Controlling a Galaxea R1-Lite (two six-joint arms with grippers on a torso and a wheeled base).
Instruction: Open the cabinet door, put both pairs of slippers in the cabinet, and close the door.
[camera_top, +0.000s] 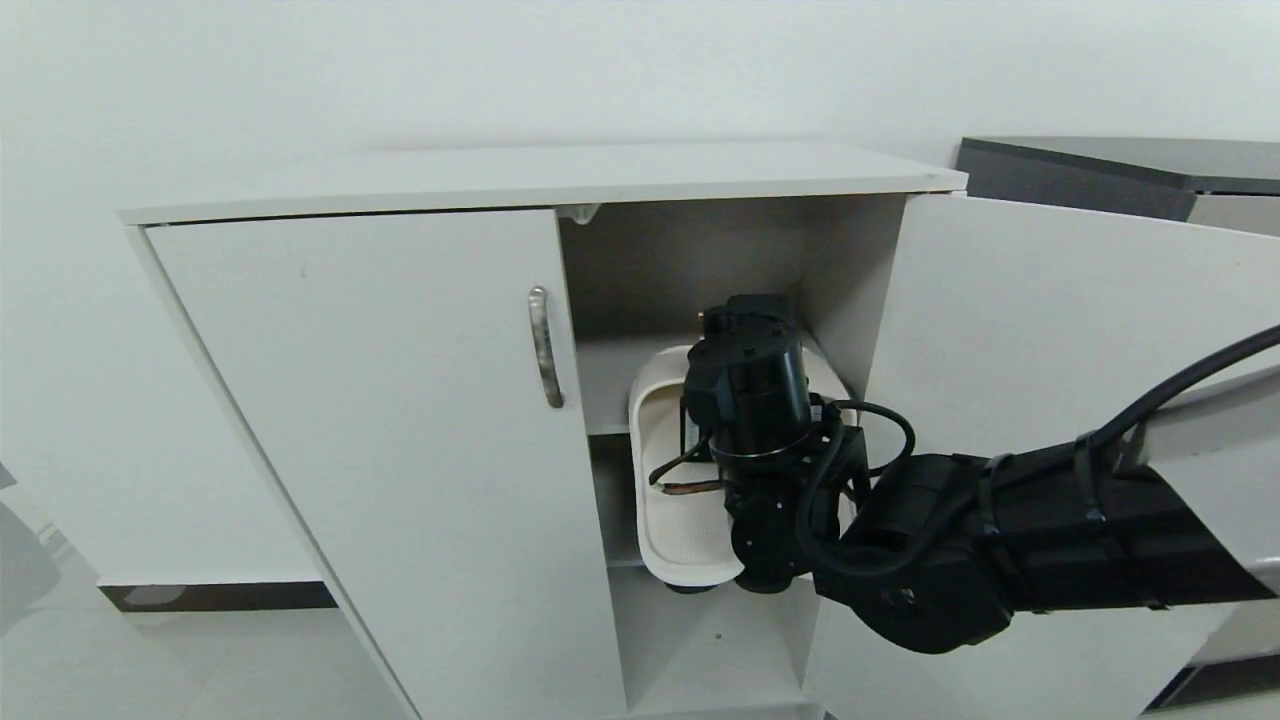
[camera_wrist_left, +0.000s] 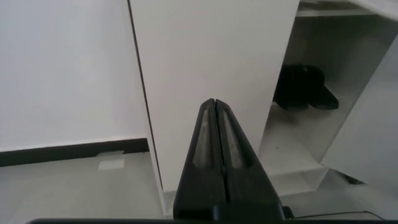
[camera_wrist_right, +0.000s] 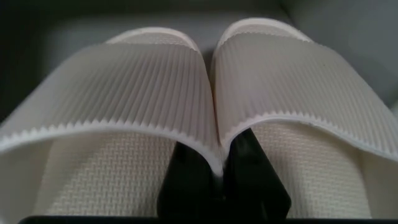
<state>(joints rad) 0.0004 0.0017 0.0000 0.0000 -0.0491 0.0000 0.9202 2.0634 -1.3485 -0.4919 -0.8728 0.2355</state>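
Cabinet (camera_top: 540, 175): white and low, standing against a white wall. All places below are given from it.
Left door (camera_top: 380, 420): closed, with a metal handle (camera_top: 541, 347) upright near its inner edge.
Right door (camera_top: 1050, 300): swung wide open, so the cabinet's right half shows its shelves.
White slippers (camera_top: 680, 500): a pair held side by side inside the cabinet's open right half, toes toward its back wall. In the head view the near heel sticks out past the front edge of the upper shelf (camera_top: 605, 385). Whether the soles rest on a shelf cannot be told.
Right gripper (camera_wrist_right: 222, 180): reaches into the cabinet's open half. Its dark jaws are narrow, pinched over the two ribbed straps where they meet, and hold the white slippers together.
Black slippers (camera_wrist_left: 305, 87): a pair lying flat on a shelf inside the cabinet's open half, toward its back, clear of both grippers.
Left gripper (camera_wrist_left: 214, 134): outside the cabinet, in front of the closed left door and apart from it. Its jaws are pressed fully together with nothing between them.
Floor (camera_wrist_left: 74, 193): pale, with a dark skirting strip along the wall beside the cabinet.
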